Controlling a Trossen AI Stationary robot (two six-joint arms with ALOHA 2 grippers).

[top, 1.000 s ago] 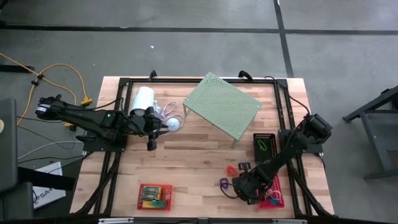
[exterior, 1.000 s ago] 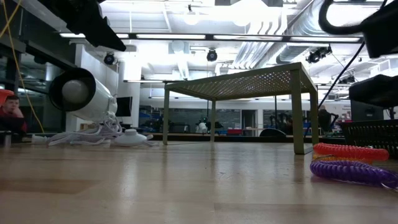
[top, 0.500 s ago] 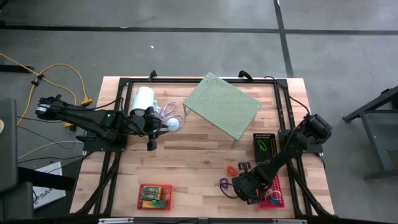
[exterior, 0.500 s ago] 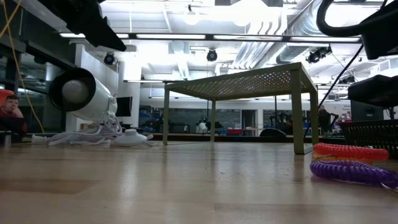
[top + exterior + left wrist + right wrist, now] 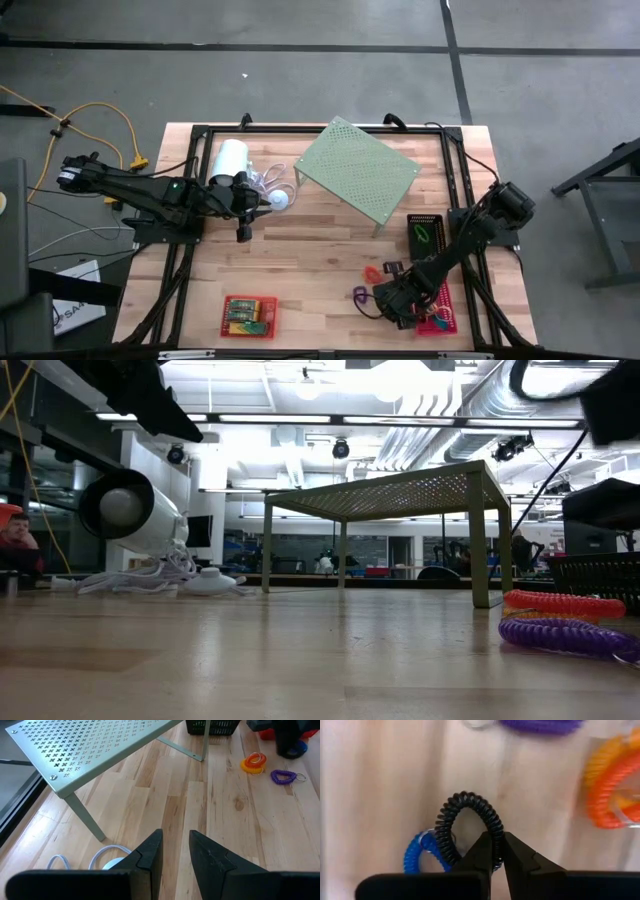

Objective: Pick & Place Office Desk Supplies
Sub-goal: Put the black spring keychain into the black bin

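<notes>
right tool point(image 5: 498, 851) pinched on black coil loop point(image 5: 468, 827), on desk point(image 5: 310, 260) beside pink basket point(image 5: 442, 318) | left tool point(image 5: 175, 851) slightly parted, empty, near white cylinder point(image 5: 230, 160)

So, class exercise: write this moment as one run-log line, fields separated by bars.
right gripper: jaws pinched on black coil band, beside blue coil | left gripper: idle, slightly parted, empty, near green shelf | placing: not yet done

Grey concrete floor point(image 5: 300, 80) with dark seam lines — bright ceiling strip lights point(image 5: 330, 418), exposed ducts point(image 5: 440, 420)
</notes>
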